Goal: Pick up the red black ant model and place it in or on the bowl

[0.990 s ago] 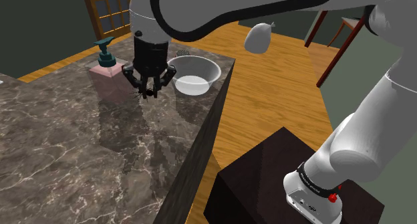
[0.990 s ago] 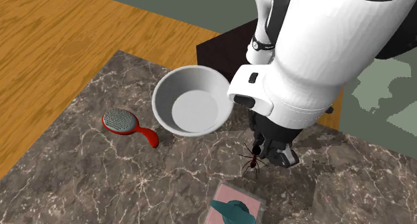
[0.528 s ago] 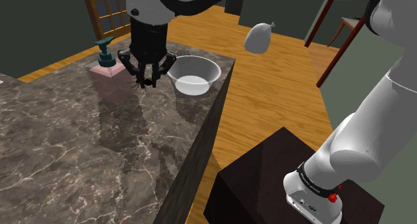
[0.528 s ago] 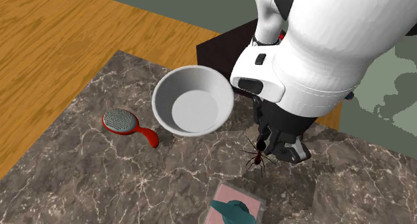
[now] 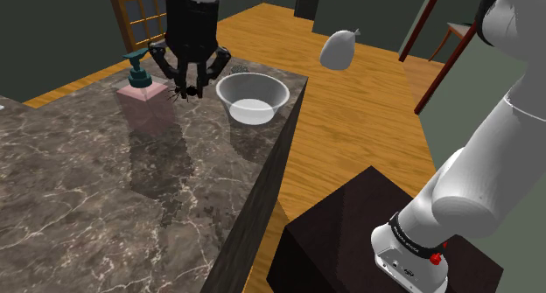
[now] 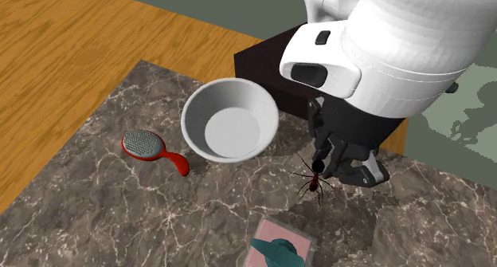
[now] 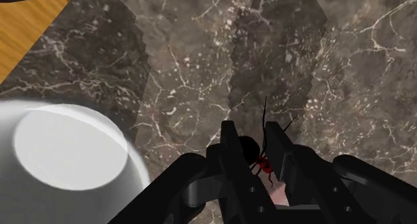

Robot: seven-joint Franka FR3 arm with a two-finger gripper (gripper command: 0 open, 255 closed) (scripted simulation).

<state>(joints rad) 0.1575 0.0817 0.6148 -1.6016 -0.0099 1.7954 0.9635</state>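
Gripping the ant model [image 6: 313, 182], the tool [image 6: 321, 168] hangs above the marble bench [image 6: 119, 217], fingers closed on the ant's body. The wrist view shows the clasp best: the tool [image 7: 252, 139] has both black fingers pressed on the red-and-black body [image 7: 257, 159], with legs and feelers sticking out past the tips. The grip sits on the body, probably because the legs are too thin to hold.

The ant looks clear of the bench. In the shoulder view it dangles under the tool [image 5: 191, 88] as a small dark speck [image 5: 185, 93], with the surface below it.

The pale bowl [image 6: 191, 106] stands near the bench corner, just beside the tool and not yet under it. In the shoulder view the bowl [image 5: 271, 90] is to the tool's right. The wrist view has its rim [image 7: 20, 112] off to one side of the fingers.

Judgement: the grasp is done and the carry to the bowl is the step in hand. The next move is a short sideways shift, then release over the opening.

Obstacles: a pink soap dispenser [image 5: 137, 77] near the tool on the far side from the bowl. A red brush [image 6: 151, 150] lies beyond the bowl, out of the way.
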